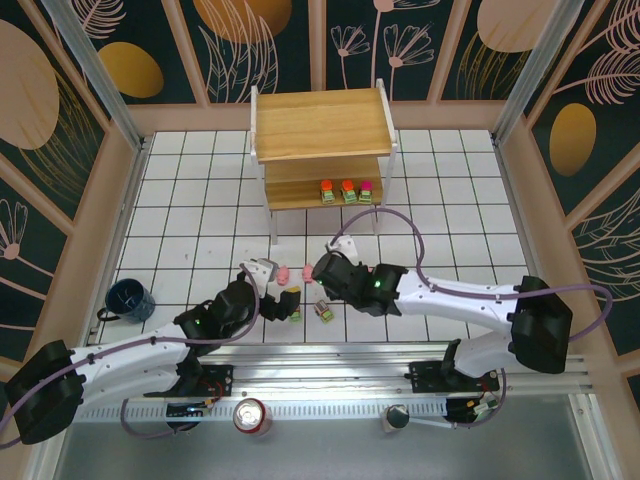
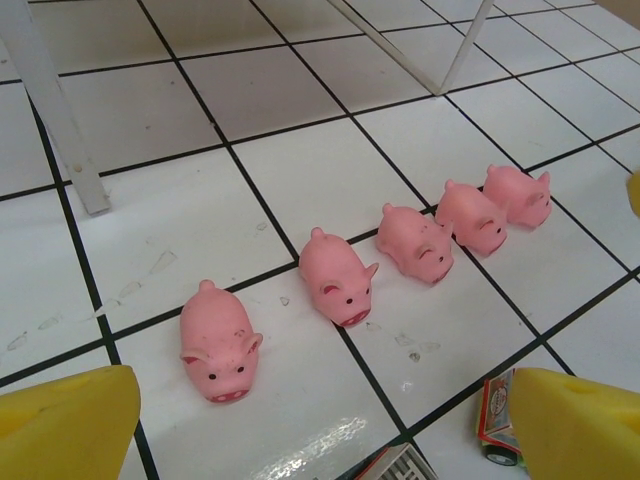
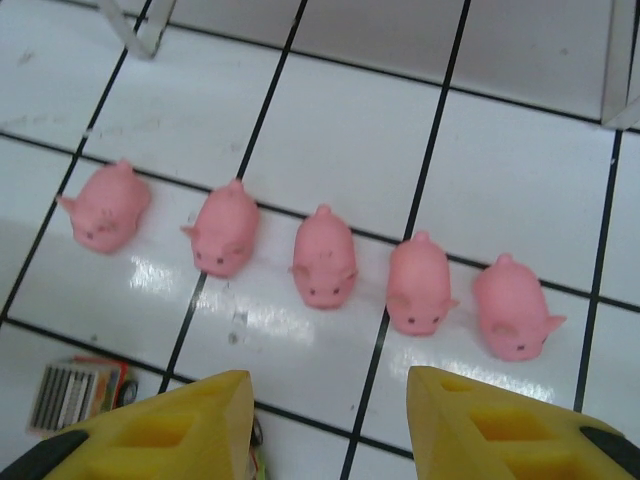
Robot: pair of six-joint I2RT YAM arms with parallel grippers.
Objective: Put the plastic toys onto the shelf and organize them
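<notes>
Five pink pigs stand in a row on the white tiles; in the left wrist view they run from the nearest pig [image 2: 220,345] to the farthest pig [image 2: 518,194]. My left gripper [image 2: 320,440] is open just short of the row, nothing between its yellow fingers [image 2: 60,425]. My right gripper [image 3: 330,430] is also open and empty, facing the middle pig [image 3: 324,259]. From above, both grippers, left [image 1: 275,287] and right [image 1: 318,268], crowd the pigs [image 1: 283,272]. Two blocky pieces [image 1: 324,312] lie on the floor. The shelf [image 1: 320,125] holds three blocky pieces [image 1: 348,189] on its lower board.
A dark blue mug [image 1: 130,298] sits at the left. A red can [image 1: 251,416] stands on the near rail. White shelf legs [image 2: 60,120] rise beyond the pigs. A blocky piece [image 2: 497,420] lies beside my left gripper's right finger, another [image 3: 80,393] left of my right gripper.
</notes>
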